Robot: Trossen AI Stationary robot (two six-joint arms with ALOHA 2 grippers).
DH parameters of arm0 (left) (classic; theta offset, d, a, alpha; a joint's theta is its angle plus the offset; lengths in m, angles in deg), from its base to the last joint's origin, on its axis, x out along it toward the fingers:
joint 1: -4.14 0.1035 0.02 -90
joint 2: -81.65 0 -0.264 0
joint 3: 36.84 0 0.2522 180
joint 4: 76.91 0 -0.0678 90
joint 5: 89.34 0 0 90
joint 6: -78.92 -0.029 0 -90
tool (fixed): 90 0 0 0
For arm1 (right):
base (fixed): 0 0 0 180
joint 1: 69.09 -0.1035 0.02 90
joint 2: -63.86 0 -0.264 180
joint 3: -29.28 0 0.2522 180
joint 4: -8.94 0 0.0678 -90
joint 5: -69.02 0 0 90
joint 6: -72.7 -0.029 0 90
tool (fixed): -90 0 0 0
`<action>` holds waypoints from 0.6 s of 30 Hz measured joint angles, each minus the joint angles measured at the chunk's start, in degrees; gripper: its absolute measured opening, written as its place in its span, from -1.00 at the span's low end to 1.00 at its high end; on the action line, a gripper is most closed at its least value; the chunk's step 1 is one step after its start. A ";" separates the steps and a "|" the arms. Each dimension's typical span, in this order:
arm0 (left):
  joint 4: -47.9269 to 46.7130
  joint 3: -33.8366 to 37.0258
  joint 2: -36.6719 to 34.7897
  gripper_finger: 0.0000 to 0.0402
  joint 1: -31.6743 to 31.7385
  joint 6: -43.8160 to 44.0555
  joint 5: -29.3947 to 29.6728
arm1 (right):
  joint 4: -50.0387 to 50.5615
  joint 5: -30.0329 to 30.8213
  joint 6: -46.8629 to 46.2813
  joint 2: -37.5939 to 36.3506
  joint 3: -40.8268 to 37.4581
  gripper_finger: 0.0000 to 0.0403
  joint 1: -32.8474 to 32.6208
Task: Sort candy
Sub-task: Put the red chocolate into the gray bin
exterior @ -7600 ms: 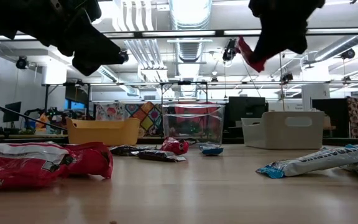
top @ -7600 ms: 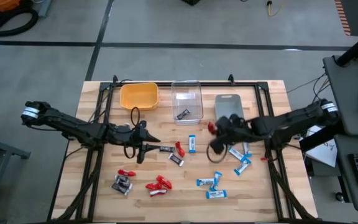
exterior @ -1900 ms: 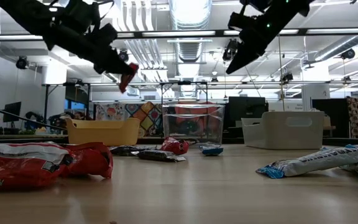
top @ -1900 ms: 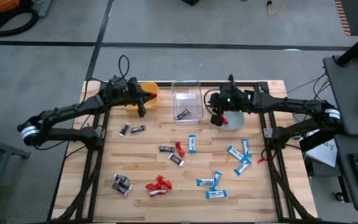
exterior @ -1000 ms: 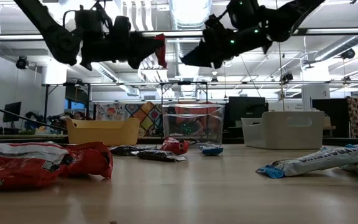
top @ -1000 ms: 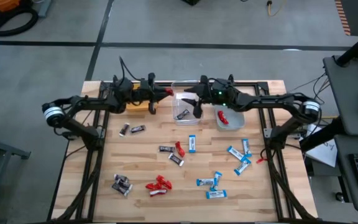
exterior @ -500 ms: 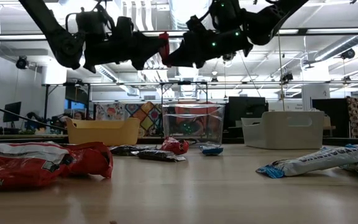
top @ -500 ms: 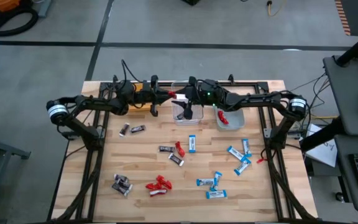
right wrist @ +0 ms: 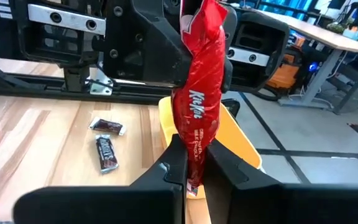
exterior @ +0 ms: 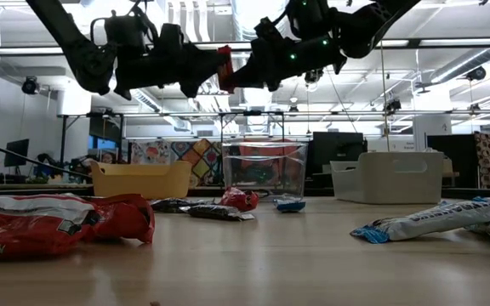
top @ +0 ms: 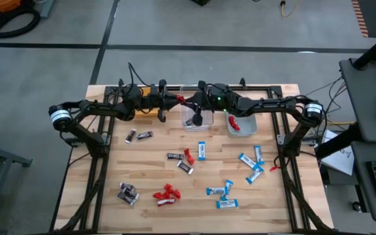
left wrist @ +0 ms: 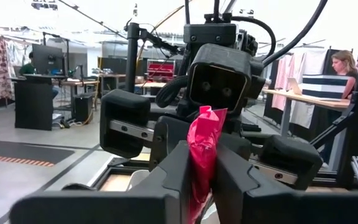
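A bright red wrapped candy (top: 181,99) (exterior: 225,68) hangs high over the left rim of the clear bin (top: 204,91). My left gripper (top: 175,100) (left wrist: 204,171) and my right gripper (top: 187,100) (right wrist: 194,168) meet there tip to tip, both shut on it. Blue-and-white candy (top: 250,163), red candy (top: 166,193) and dark brown candy (top: 128,192) lie loose on the wooden table (top: 286,196). My left gripper pinches the red candy between its two fingers, on the wrapper's flat sides (left wrist: 199,158). It comes level from the table's left. The candy stands roughly upright, its top end (left wrist: 209,117) above the fingers, clear of the bins. My right gripper pinches the same candy's lower part (right wrist: 193,163) between its two fingers, coming level from the table's right, opposite the left gripper. The fingers lie across the upright wrapper, whose upper part (right wrist: 197,37) rises toward the left gripper's fingers.
Along the far edge stand a yellow bin (top: 150,111), the clear bin with a dark candy (top: 193,120) in it, and a grey bin (top: 245,128) with a red candy (top: 234,123) inside. Two dark candies (top: 138,136) lie left of centre.
My right gripper has moved toward the table's left, up to the left gripper, and has shut on the red candy that the left gripper holds up. The candy has come up off the table to hang high over the clear bin's left rim.
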 joint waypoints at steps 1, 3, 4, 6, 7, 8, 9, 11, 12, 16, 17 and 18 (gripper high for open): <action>-0.19 0.00 0.00 -0.75 0.01 0.46 -0.05 | 0.85 0.02 0.00 -0.28 0.00 -0.89 -0.02; -0.68 0.00 -0.03 -0.66 0.13 0.90 -0.21 | 3.64 0.05 -0.01 -1.40 0.00 -0.89 -0.02; -1.16 0.00 -0.11 -0.62 0.15 0.94 -0.23 | 5.63 0.28 -0.01 -2.19 -0.01 -0.89 -0.02; -2.06 0.00 -0.24 -0.52 0.19 0.94 -0.23 | 11.38 0.49 -0.39 -4.30 0.22 -0.89 -0.02; -2.52 0.00 -0.24 -0.48 0.20 0.95 -0.37 | 15.28 0.50 -0.68 -5.44 0.73 -0.89 -0.02; -3.21 0.00 -0.27 -0.44 0.20 0.96 -0.62 | 19.73 0.53 -1.07 -6.54 1.59 -0.89 -0.02; -4.05 0.00 -0.31 -0.41 0.20 0.96 -0.83 | 24.91 0.85 -1.63 -7.61 2.53 -0.89 -0.02; -5.69 0.00 -0.41 -0.35 0.20 1.02 -2.03 | 36.71 3.72 -3.02 -9.60 4.74 -0.89 -0.04; -6.54 0.00 -0.46 -0.33 0.20 1.28 -2.67 | 42.59 6.02 -4.21 -10.31 5.94 -0.89 -0.06; -10.57 0.00 -0.76 -0.30 0.20 2.49 -5.97 | 63.58 15.46 -11.81 -11.54 9.38 -0.89 0.16; -11.46 0.00 -0.82 -0.30 0.07 3.07 -6.68 | 67.77 17.12 -13.90 -11.54 9.91 -0.89 0.32; -12.44 0.00 -0.95 -0.30 -0.11 3.85 -7.29 | 71.61 18.13 -15.94 -11.54 10.25 -0.89 0.51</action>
